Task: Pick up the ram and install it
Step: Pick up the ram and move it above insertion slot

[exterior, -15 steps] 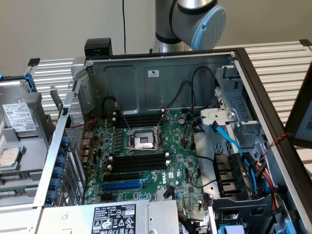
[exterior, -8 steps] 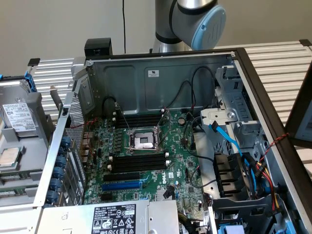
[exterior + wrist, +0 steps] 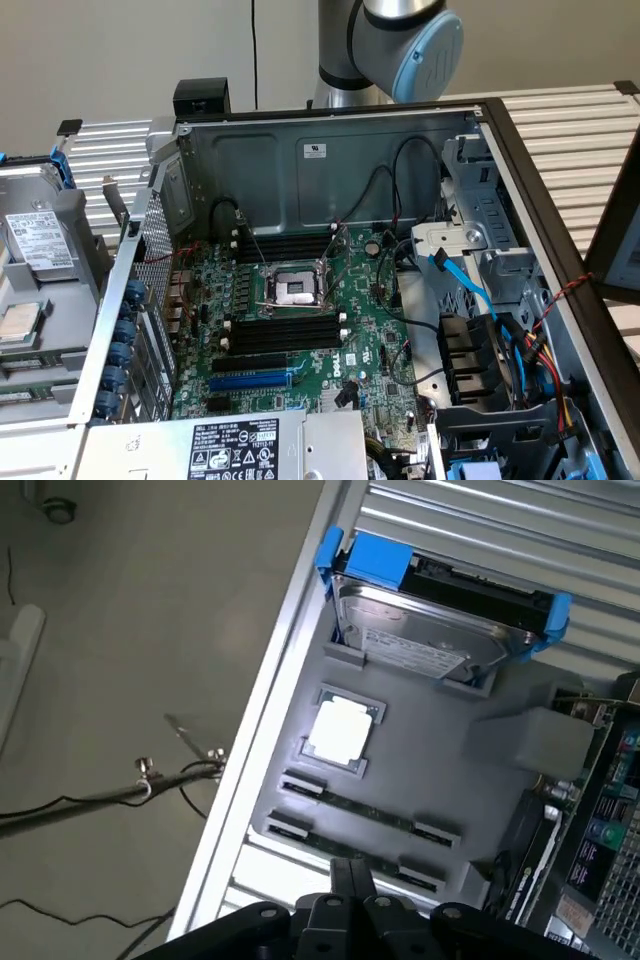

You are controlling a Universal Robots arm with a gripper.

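Two ram sticks lie side by side in a grey holder tray [image 3: 440, 770]. They are long, thin and green, one [image 3: 365, 810] farther from my gripper and one [image 3: 300, 832] nearer to it. My gripper [image 3: 352, 868] hangs above the near stick's middle, its dark fingers shut together on nothing, and it hides part of that stick. In the exterior view the open computer case [image 3: 330, 160] shows the motherboard with black memory slots [image 3: 285, 330] beside the CPU socket [image 3: 297, 290].
The tray also holds a hard drive [image 3: 430, 630] in a blue bracket and a square CPU chip [image 3: 340, 730]. The same tray [image 3: 75, 290] stands at the exterior view's left, outside the case. A blue slot [image 3: 250, 381], cables [image 3: 470, 290] and the arm's blue-capped joint [image 3: 425, 55] are in view.
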